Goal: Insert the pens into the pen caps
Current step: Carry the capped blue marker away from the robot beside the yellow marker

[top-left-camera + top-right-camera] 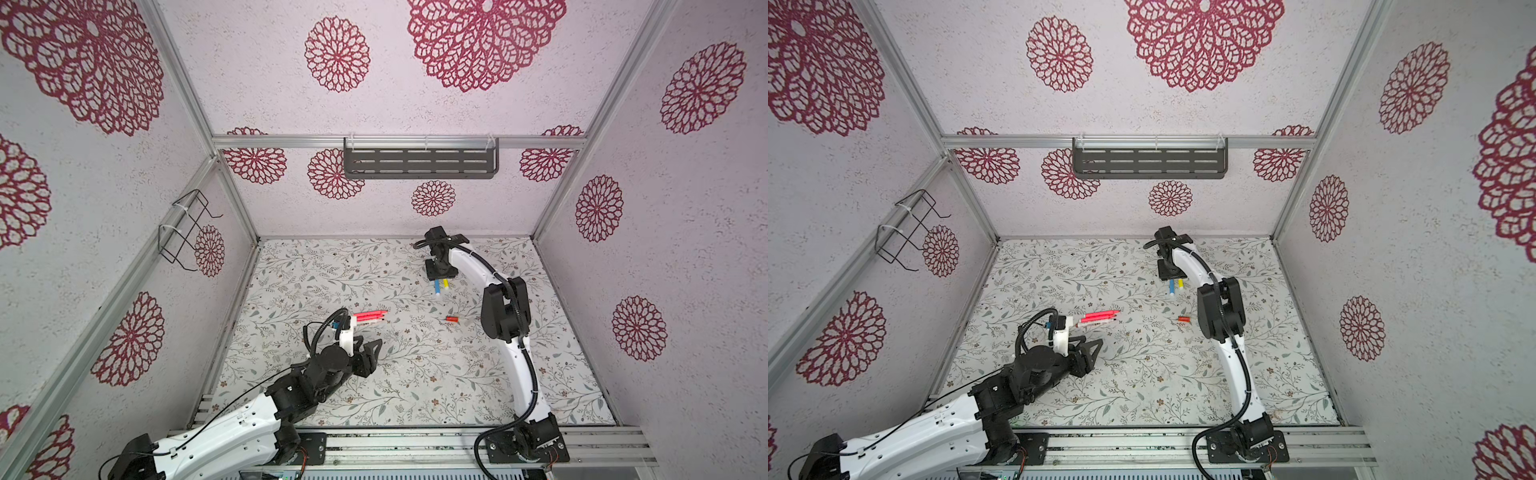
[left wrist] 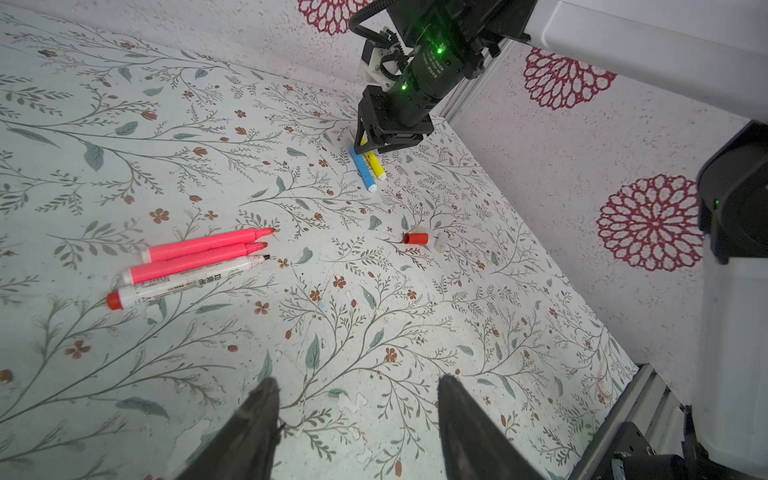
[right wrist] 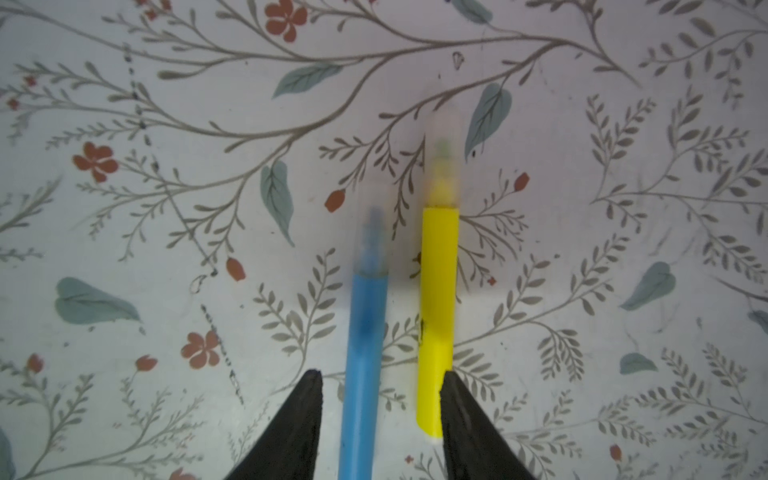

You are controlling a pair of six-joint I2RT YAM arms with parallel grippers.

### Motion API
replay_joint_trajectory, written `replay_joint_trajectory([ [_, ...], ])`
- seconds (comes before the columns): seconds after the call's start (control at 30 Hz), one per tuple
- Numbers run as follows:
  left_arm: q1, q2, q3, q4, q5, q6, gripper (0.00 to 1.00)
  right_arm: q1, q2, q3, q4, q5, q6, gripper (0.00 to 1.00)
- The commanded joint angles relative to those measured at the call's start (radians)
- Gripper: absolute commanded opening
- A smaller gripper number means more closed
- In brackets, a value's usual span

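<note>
**Left arm** [image 1: 232, 428] reaches low over the table [image 1: 436, 386] from 7 o'clock. Left gripper [image 2: 358, 384] hovers with jaws apart, empty. Two pink pens [image 1: 370, 314] and a white pen [image 2: 187, 282] lie side by side at its 12 o'clock, uncapped. A red cap [image 1: 452, 319] and a clear cap [image 2: 439, 242] lie at their 3 o'clock.

**Right arm** [image 1: 515, 365] arches from 5 to 1 o'clock. Right gripper [image 3: 380, 374] points down, jaws parted and gripping nothing, straddling the parallel blue pen [image 3: 365, 332] and yellow pen [image 3: 438, 291], both wearing clear caps [image 3: 444, 137].
</note>
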Motion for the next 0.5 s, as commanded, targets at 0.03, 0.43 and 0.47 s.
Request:
replay_joint_trajectory([
  [0.03,-0.005,0.008,0.004,0.010,-0.007,-0.006,0.63,0.022,-0.124,-0.044,0.045,0.026,-0.010,0.42],
  [0.43,-0.005,-0.004,-0.006,0.003,-0.008,-0.012,0.62,0.032,-0.173,-0.234,0.127,-0.013,0.017,0.30],
  [0.47,-0.005,-0.005,-0.007,0.001,-0.007,-0.012,0.63,0.033,-0.174,-0.243,0.131,-0.010,0.020,0.30],
])
